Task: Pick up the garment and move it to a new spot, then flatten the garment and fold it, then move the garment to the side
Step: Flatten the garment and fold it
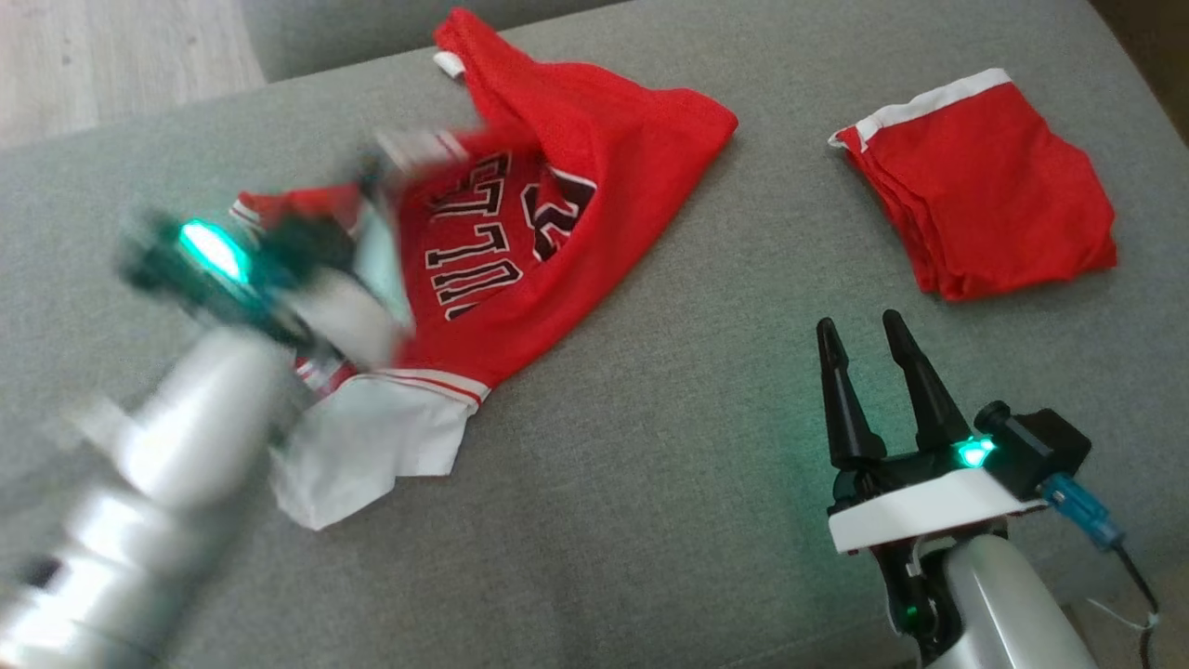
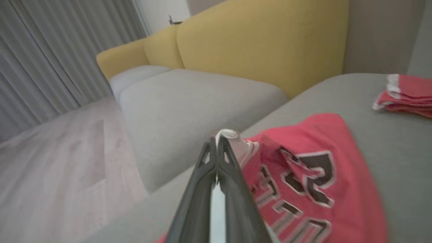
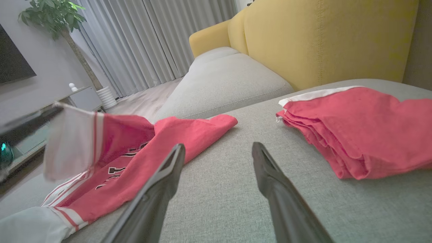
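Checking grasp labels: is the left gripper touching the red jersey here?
Touching. In the left wrist view the left gripper is shut on the red jersey, with its white trim poking out past the fingertips.

Head overhead, wrists low; all share jersey point(image 1: 604, 139).

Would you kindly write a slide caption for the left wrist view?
Left gripper shut on the white trim of a red jersey above a grey sofa.

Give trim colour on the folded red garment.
White trim on the folded garment; clearest in right wrist view.
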{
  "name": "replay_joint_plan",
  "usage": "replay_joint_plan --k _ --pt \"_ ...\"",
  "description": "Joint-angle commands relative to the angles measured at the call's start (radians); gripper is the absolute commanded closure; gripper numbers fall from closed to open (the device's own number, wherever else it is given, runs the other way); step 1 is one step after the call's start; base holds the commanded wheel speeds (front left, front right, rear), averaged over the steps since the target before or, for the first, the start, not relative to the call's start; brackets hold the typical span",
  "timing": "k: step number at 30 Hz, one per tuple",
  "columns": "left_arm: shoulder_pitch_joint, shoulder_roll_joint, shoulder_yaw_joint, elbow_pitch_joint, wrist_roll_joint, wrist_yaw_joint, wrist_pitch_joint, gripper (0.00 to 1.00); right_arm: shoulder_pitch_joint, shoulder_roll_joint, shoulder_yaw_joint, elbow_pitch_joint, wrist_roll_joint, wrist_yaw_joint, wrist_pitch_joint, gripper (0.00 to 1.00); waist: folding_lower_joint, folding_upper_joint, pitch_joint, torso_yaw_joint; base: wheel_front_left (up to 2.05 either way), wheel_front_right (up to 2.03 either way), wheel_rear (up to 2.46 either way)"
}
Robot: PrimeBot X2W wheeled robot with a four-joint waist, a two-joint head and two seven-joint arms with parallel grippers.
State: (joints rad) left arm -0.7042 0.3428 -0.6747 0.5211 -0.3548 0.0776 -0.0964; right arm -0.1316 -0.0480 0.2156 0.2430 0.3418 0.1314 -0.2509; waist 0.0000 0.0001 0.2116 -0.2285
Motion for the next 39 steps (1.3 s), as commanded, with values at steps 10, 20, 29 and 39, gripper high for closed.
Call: replay_joint_plan --k 10,20,29,39 --pt "-0.458 0.251 0.146 0.149 0.023 -0.057 0.165 1.0 -0.068 -0.002 0.076 -0.053 0.049 -0.001 -0.011 0.0 0.0 -0.0001 0.117 -0.079 0.0 0.0 0.0" --pt "-0.675 0.338 0.173 0.4 0.086 0.028 0.168 1.0 -0.09 -0.002 0.1 -0.062 0.069 -0.001 -0.011 0.0 0.0 -0.0001 0.186 -0.125 0.0 0.0 0.0" --pt "-0.671 0.291 0.168 0.523 0.079 0.058 0.058 0.0 -0.095 -0.002 0.088 -0.053 0.046 -0.001 -0.011 0.0 0.0 -0.0001 0.185 -0.094 0.0 0.0 0.0" --pt "-0.58 0.158 0.192 0.506 -0.001 0.005 -0.135 0.0 -0.091 -0.002 0.05 -0.052 0.005 -0.001 -0.011 0.0 0.0 -0.0001 0.112 -0.012 0.0 0.0 0.0"
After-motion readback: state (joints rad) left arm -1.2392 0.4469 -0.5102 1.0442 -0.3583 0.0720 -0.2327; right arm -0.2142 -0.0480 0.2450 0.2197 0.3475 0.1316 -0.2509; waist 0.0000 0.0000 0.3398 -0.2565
